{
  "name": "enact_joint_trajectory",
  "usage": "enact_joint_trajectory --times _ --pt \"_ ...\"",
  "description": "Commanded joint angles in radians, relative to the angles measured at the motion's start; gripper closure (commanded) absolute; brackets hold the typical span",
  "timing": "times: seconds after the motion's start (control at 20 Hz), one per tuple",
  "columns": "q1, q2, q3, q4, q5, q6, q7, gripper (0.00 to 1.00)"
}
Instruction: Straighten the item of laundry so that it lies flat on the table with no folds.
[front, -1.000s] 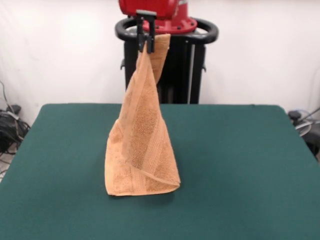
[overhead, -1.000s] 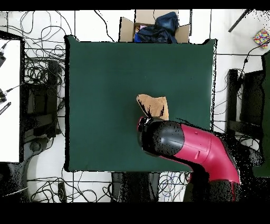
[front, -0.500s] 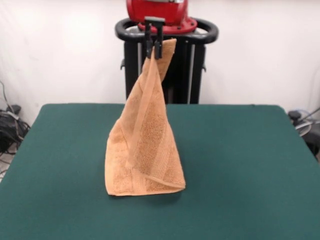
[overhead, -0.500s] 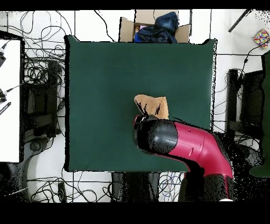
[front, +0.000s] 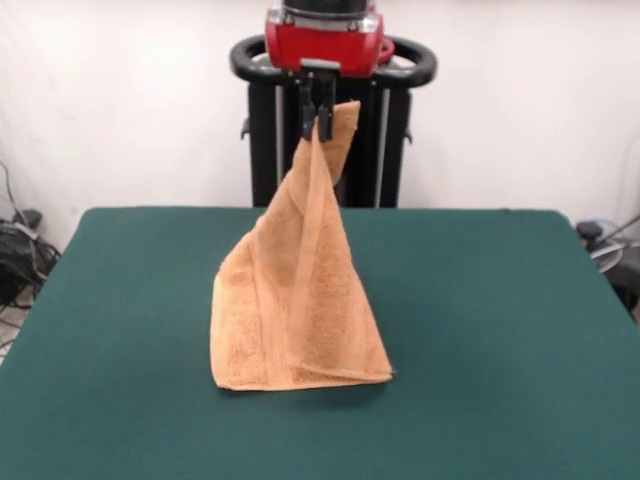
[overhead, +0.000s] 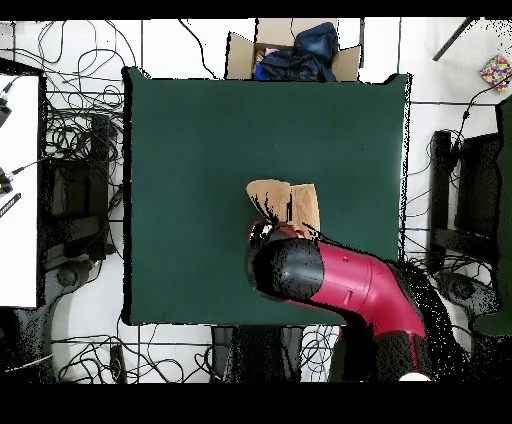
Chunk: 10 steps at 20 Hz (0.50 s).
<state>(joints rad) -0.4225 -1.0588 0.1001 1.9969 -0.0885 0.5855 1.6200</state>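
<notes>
Towel, our task piece, comes second in size to the green table (front: 500, 330), which fills the lower half of the front view and the middle of the overhead one. From the front we see the orange-tan towel (front: 295, 300) standing as a tall cone at centre frame, its bottom hem resting on the felt and its peak drawn up toward the top edge. From above we see only a small tan patch just right of the table's centre, partly covered by the red and black arm (overhead: 340, 285) reaching in from the lower right. Only the front view clearly shows us the gripper (front: 318, 122), its black fingers clamped on the towel's top corner, with a small flap sticking up beside them.
</notes>
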Motion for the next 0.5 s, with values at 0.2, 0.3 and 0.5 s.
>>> enact_joint_trajectory --times 0.2,0.3,0.5 --pt "0.009 0.091 0.09 0.145 0.012 -0.122 0.098 1.0" --pt "0.006 0.099 0.095 0.159 0.015 -0.145 0.106 1.0" --pt "-0.012 0.1 0.112 0.202 0.027 -0.18 0.106 1.0"
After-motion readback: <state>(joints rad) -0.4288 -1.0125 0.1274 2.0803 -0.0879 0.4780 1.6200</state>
